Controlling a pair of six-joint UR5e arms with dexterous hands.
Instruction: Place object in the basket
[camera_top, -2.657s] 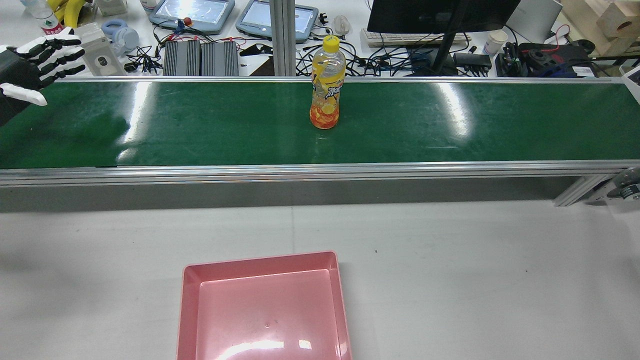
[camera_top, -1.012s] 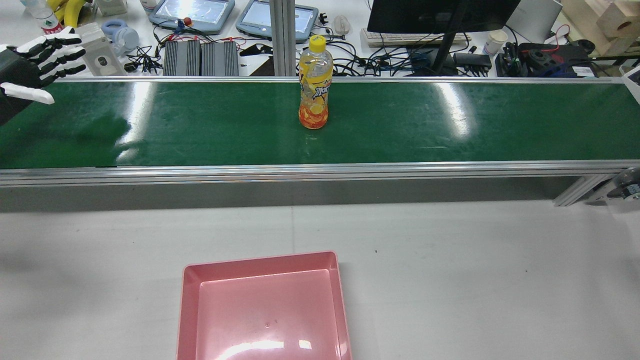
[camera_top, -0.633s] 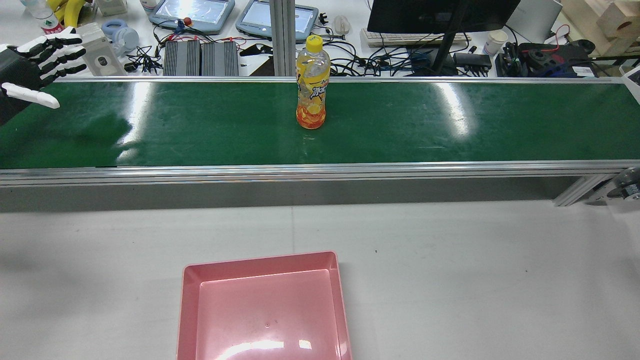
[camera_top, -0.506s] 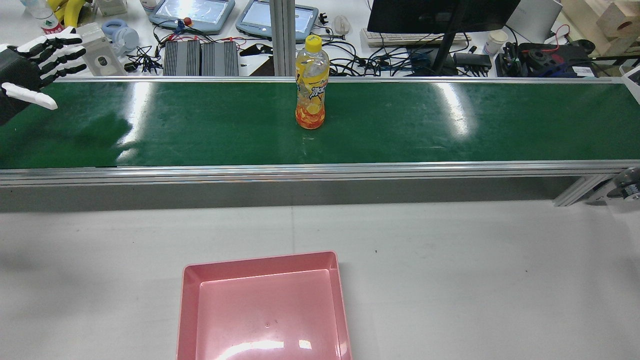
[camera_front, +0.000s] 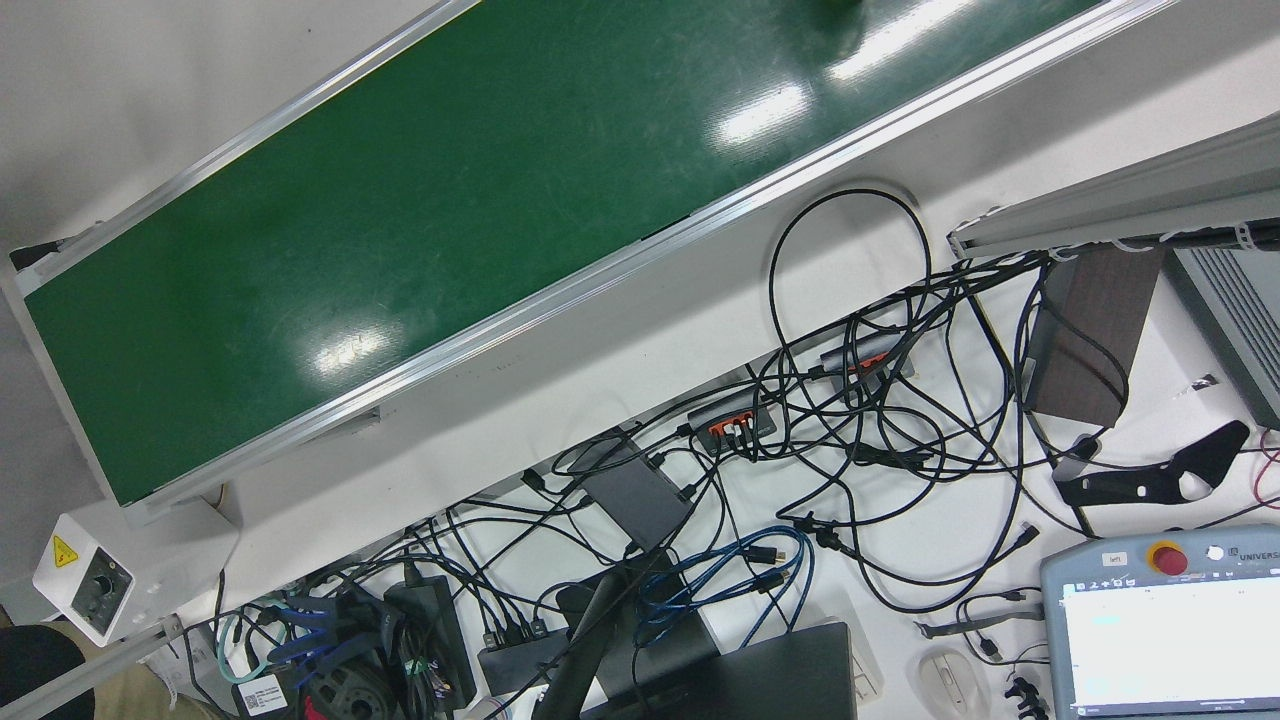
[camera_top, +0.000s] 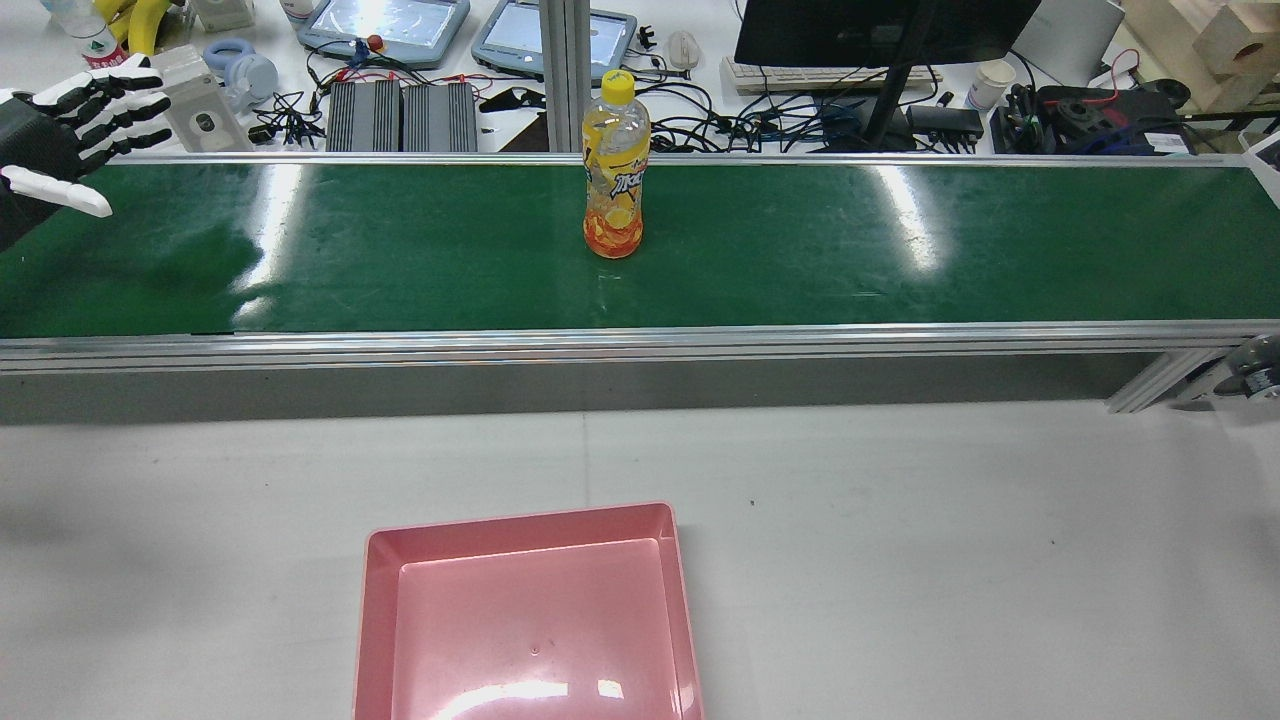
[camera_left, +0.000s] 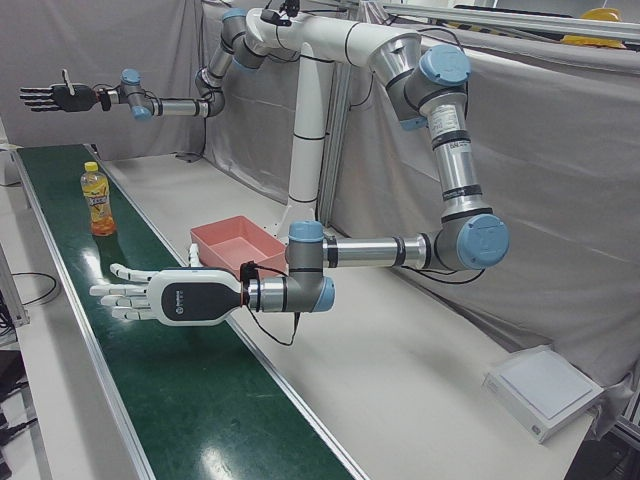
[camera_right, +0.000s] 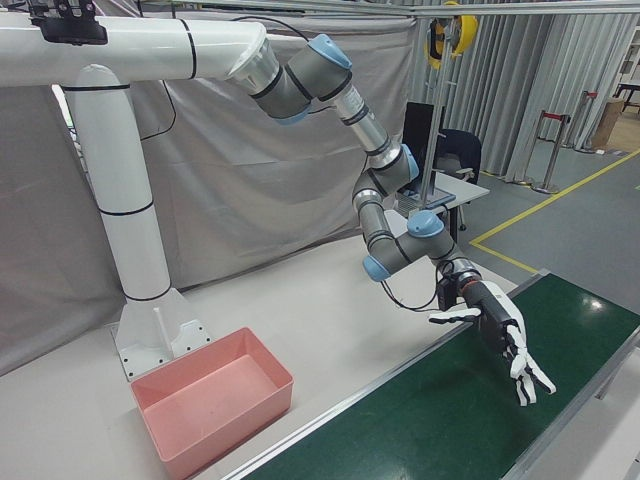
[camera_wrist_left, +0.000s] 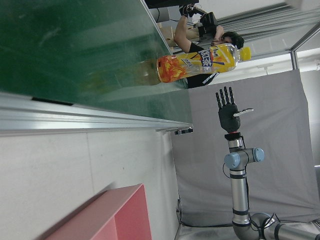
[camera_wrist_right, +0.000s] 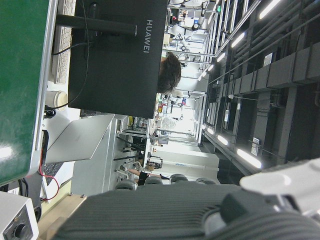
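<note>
An orange drink bottle (camera_top: 612, 170) with a yellow cap stands upright on the green conveyor belt (camera_top: 400, 250), midway across its width. It also shows in the left-front view as bottle (camera_left: 96, 200) and in the left hand view as bottle (camera_wrist_left: 200, 62). My left hand (camera_top: 70, 120) hovers open over the belt's left end, well apart from the bottle, and is seen too as left hand (camera_left: 165, 298) and left hand (camera_right: 495, 330). Raised high beyond the bottle, my right hand (camera_left: 50, 97) is open and empty. The empty pink basket (camera_top: 520, 520) sits on the white table.
Behind the belt a cluttered desk holds cables, a monitor (camera_top: 880, 30) and teach pendants (camera_top: 385, 25). An aluminium rail (camera_top: 640, 345) edges the belt on the table side. A person (camera_wrist_left: 200, 35) stands past the belt. The white pedestal (camera_left: 305, 150) rises behind the basket (camera_left: 235, 225).
The bottle has travelled left along the belt, toward my left hand. The left hand has barely shifted and stays open.
</note>
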